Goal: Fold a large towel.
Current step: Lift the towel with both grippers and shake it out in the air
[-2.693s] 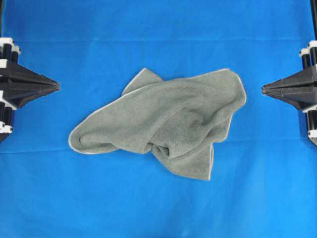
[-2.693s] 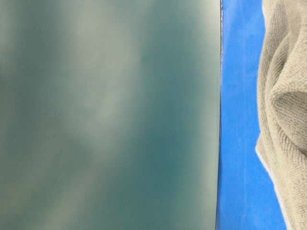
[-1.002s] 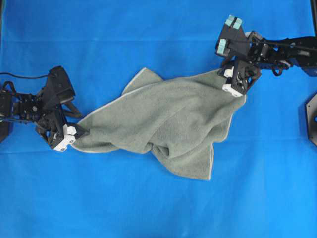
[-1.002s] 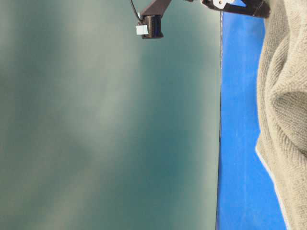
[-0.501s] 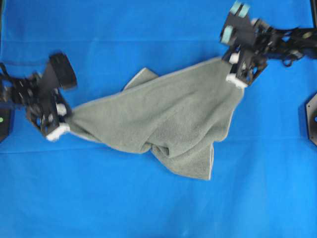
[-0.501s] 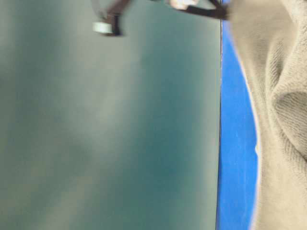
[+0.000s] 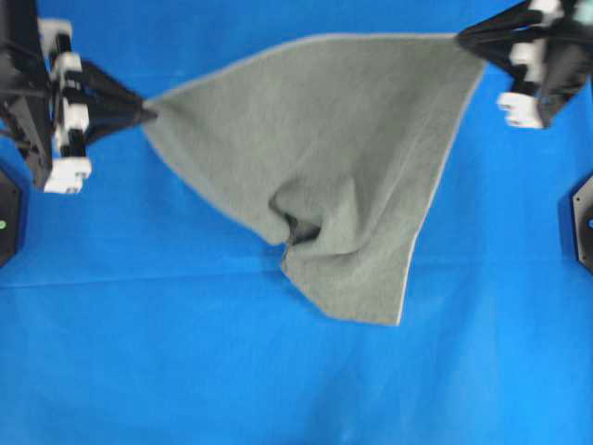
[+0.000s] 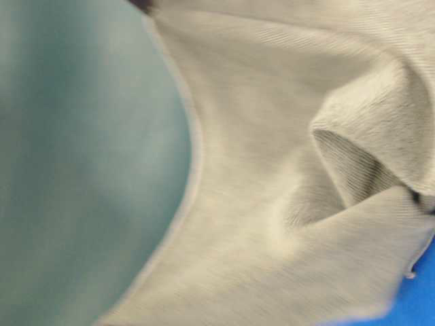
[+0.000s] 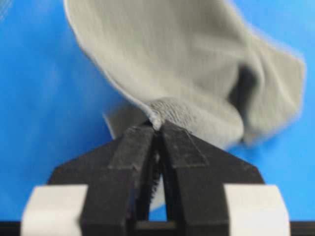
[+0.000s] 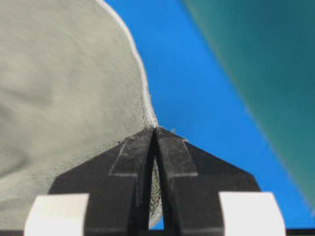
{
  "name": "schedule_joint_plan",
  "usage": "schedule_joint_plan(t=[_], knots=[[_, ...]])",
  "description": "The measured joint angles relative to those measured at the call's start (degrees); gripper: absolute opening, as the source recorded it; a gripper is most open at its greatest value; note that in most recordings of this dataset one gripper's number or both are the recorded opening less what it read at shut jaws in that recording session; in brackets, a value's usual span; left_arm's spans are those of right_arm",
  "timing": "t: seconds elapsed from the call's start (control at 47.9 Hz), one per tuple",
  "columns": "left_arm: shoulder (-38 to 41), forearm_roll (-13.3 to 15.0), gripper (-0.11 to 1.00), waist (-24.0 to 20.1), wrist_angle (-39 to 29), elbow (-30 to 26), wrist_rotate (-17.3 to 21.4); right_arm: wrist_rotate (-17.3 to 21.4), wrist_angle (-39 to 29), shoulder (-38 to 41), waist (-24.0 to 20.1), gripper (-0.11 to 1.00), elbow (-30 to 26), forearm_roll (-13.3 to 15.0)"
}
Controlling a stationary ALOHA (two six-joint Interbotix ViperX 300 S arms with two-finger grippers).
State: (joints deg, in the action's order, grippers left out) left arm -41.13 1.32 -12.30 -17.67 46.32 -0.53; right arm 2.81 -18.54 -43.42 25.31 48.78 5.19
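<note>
Left fingers [image 7: 144, 111] and right fingers [image 7: 460, 39], each clamped on a far corner of the large towel [image 7: 324, 158], hanging between them.

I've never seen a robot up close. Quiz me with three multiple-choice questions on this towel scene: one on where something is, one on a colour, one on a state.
1. Where does the left end effector grip the grey-green terry cloth towel?
A. at a corner
B. mid-cloth
C. nowhere

2. What colour is the sheet underneath?
A. red
B. bright blue
C. white

3. How does the towel lie?
A. neatly folded
B. rolled up
C. hanging between the left and the right end effector

Answers: 1 A, the jaws pinch its left tip. 2 B, blue surrounds the towel. 3 C, its top edge sags in a curve between both.
</note>
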Motion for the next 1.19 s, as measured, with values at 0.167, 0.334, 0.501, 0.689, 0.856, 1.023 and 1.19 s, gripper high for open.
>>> schedule_joint_plan(t=[0.167, 0.334, 0.501, 0.689, 0.856, 1.023, 1.19], knots=[[0.26, 0.0, 0.0, -0.79, 6.77, -0.97, 9.32, -0.18, 2.29, -5.01, -1.76, 0.03, 0.09, 0.09], [3.16, 0.0, 0.01, -7.12, 10.46, -2.55, 14.15, -0.09, 4.31, -3.78, 3.08, 0.03, -0.26, 2.72], [8.35, -0.09, 0.0, -16.7, 11.87, -7.29, 14.77, -0.09, 4.92, -0.26, 13.01, 0.03, -3.34, 5.36], [15.21, 0.09, 0.01, -22.15, 9.32, -16.08, 13.97, -0.09, 5.01, 3.08, 20.92, 0.03, -9.84, 7.82], [16.7, 0.53, 0.01, -21.8, -2.55, -24.52, 12.3, -0.18, -0.44, 4.13, 21.18, 0.03, -16.35, 9.23], [14.15, 0.62, 0.01, -17.84, -18.28, -29.36, 6.68, 0.09, -9.93, 2.02, 16.35, 0.03, -21.09, 9.23], [8.44, 0.62, 0.01, -8.96, -29.44, -29.79, -3.16, 0.88, -18.63, -3.16, 5.54, 0.03, -22.32, 6.94]])
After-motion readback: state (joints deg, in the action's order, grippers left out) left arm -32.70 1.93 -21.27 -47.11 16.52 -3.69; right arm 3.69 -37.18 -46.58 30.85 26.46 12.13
